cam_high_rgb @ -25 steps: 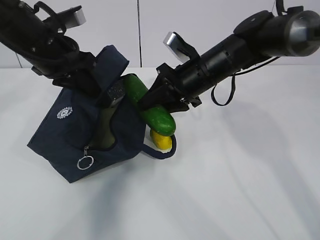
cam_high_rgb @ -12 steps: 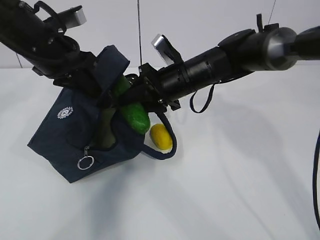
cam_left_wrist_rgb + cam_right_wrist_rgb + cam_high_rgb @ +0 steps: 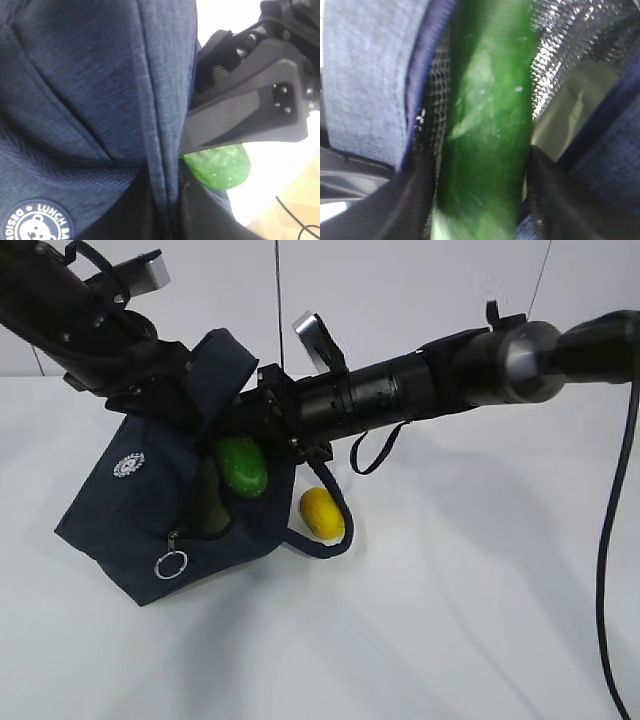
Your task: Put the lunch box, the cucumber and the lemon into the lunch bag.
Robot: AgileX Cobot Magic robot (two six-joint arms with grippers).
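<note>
Cucumber [image 3: 241, 464], dark green, glossy and straight, now pushed deeper into the dark navy boxy fabric lunch bag [image 3: 140, 510] than one second ago. Back then, most of it stuck out past the bag mouth and hung over the small bright yellow oval lemon [image 3: 322, 512]. Now only the rounded end peeks out of the bag mouth. Right black gripper [image 3: 262, 430] moved closer to the bag mouth too, jaws held partly apart around the cucumber, seen pressed on both sides of it in the right wrist view. Left black gripper [image 3: 150, 380] above the bag, jaws closed, pinching the top flap and holding the mouth wide.

Sage-green edge of the lunch box [image 3: 208, 508] showing low inside the bag mouth, so likely packed already. Lemon on the white counter [image 3: 450, 620], just beside the bag, inside the loop handle [image 3: 325, 540].

Probably two of three things nearly done. Next: let go of the cucumber, then fetch the lemon.
</note>
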